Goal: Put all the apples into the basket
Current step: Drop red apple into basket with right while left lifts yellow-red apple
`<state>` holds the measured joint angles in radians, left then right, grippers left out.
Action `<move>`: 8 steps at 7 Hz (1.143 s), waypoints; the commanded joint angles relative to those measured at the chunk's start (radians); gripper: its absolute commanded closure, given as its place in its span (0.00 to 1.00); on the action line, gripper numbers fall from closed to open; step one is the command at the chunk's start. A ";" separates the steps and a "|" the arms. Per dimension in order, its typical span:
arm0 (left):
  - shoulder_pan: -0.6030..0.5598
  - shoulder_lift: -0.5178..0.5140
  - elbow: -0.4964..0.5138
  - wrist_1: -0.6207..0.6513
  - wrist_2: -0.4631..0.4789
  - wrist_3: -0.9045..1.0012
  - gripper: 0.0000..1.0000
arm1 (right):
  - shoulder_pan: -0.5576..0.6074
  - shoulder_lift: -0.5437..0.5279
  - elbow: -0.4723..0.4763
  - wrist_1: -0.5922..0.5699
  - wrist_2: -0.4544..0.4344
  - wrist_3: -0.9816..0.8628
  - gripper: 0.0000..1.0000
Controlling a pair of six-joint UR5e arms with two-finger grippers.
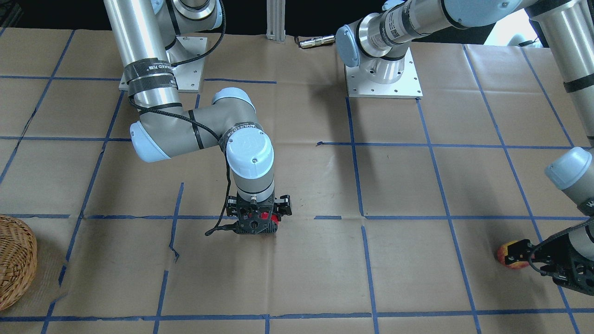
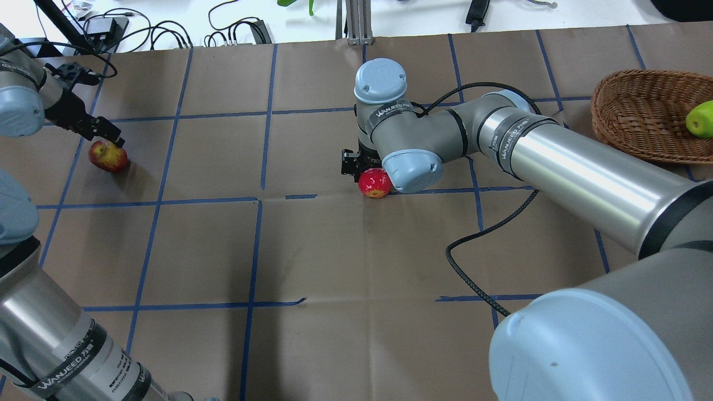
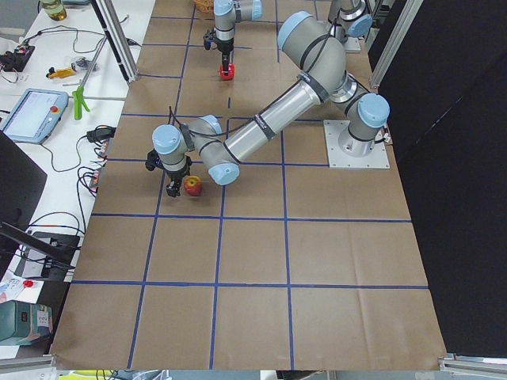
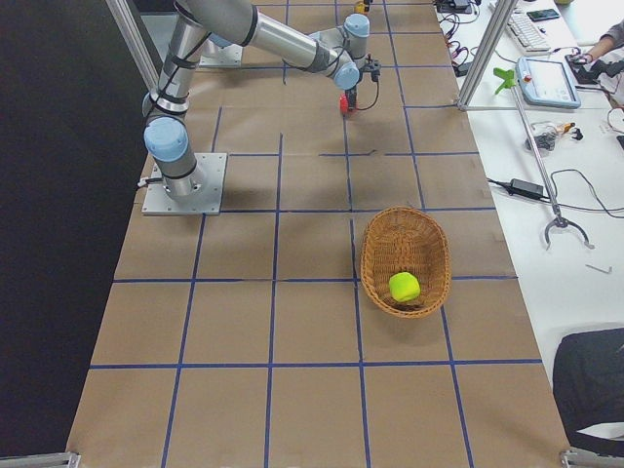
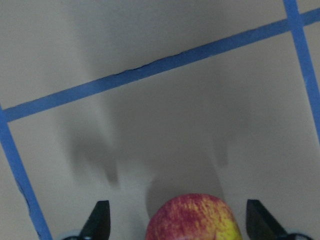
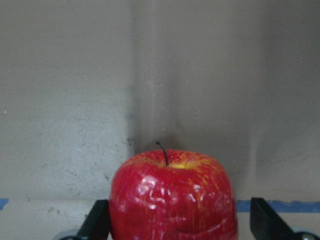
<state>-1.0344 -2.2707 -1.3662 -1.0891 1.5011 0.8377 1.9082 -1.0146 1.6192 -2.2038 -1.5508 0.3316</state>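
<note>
At the tabletop [image 2: 312, 250] centre, the released right hand [image 6: 180, 215] straddles the deep red apple [image 2: 374, 183]; the left hand [image 5: 177, 220], also released, straddles the red-and-yellow apple [image 2: 108, 156]; the basket [image 2: 624, 111], holding the green apple [image 2: 701, 118], lies to the robot's right.

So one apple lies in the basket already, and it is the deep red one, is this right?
No. One apple does lie in the basket already, but it is the green apple, not the deep red one; the exterior right view shows it.
</note>
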 commanded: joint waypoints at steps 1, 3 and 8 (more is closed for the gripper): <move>0.005 0.003 -0.025 -0.049 0.005 -0.012 0.05 | -0.001 -0.002 0.001 -0.008 0.001 -0.013 0.63; 0.016 -0.003 -0.030 -0.043 0.082 -0.009 0.14 | -0.017 -0.044 -0.030 0.003 -0.002 -0.019 0.79; -0.164 0.176 0.006 -0.228 0.085 -0.188 0.74 | -0.575 -0.208 -0.045 0.164 -0.015 -0.539 0.82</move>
<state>-1.1070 -2.1828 -1.3641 -1.2390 1.5806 0.7158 1.4957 -1.2097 1.5786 -2.0447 -1.5602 0.0248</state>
